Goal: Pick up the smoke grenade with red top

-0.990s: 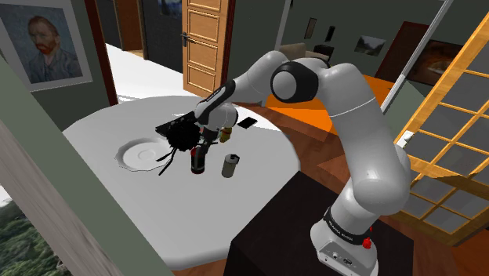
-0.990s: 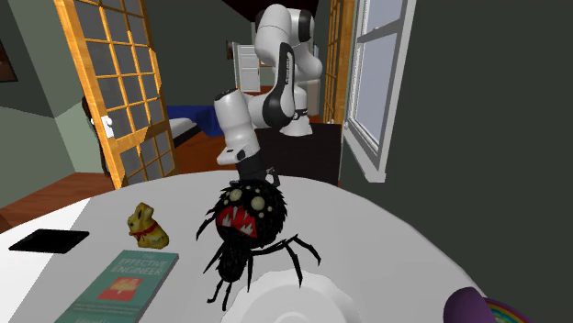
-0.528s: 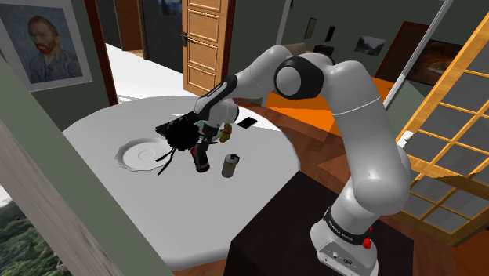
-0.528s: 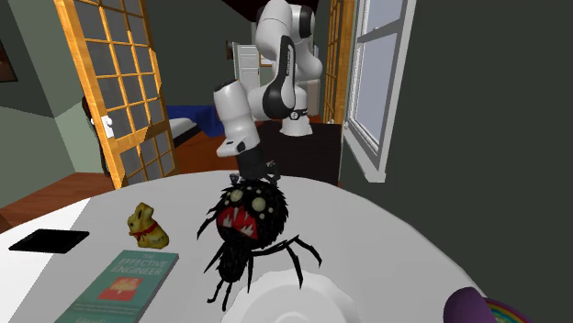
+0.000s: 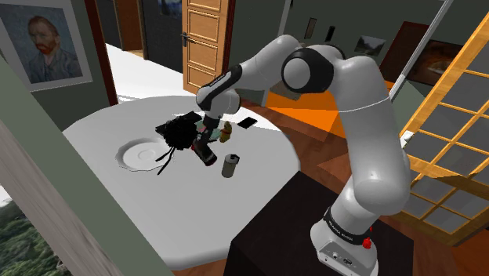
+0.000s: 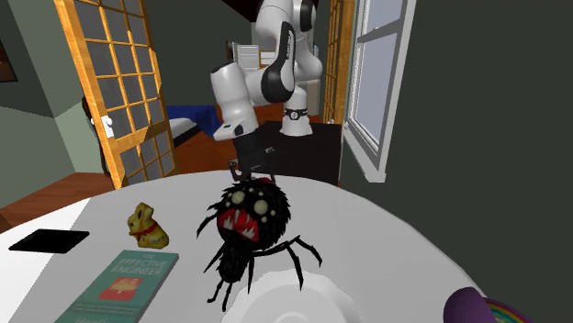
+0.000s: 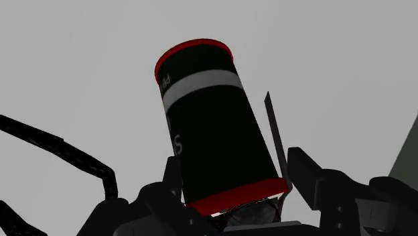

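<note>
Black grenade (image 7: 213, 127) in tool (image 7: 231, 198) — spider legs (image 7: 67, 155) cropped.

2 opposing exterior views, shared table (image 5: 92, 139)

Black spider toy (image 6: 243, 220) beside white plate (image 6: 294, 298); book (image 6: 124, 283), gold bunny (image 6: 145, 227), phone (image 6: 48, 240) on table (image 6: 395, 248).

the black cylindrical can with red rims and a white band (image 7: 207, 127) is rendered smooth and matt. the round white table (image 5: 180, 204) is drawn plain and matt. wood is shown in the panelled orange door (image 5: 205, 39).
</note>
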`<state>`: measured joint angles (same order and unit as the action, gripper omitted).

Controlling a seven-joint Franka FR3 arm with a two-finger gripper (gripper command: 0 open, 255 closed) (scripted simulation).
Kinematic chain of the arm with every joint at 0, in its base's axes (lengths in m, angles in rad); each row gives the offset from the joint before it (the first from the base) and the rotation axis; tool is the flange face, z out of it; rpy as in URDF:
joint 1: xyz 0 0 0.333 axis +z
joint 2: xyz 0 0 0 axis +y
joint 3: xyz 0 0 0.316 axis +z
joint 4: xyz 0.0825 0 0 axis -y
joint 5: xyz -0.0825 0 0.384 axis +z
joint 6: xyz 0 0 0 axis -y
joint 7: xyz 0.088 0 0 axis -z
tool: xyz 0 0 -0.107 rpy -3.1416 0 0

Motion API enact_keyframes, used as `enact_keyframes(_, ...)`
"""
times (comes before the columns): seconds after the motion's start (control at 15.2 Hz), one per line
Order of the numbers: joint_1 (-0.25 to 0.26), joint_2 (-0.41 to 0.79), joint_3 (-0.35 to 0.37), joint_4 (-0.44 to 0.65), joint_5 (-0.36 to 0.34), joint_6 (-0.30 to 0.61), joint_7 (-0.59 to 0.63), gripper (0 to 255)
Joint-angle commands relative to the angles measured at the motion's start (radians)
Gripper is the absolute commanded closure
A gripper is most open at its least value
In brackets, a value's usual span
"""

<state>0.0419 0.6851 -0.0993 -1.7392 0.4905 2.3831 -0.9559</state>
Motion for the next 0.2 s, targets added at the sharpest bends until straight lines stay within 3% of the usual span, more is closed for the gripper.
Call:
enact_keyframes(0.0,0.004,-0.024,-0.004,-0.009,-0.005,-0.011,0.007,255)
enact_keyframes(0.13,0.004,-0.025,-0.004,-0.009,-0.005,-0.012,0.007,255)
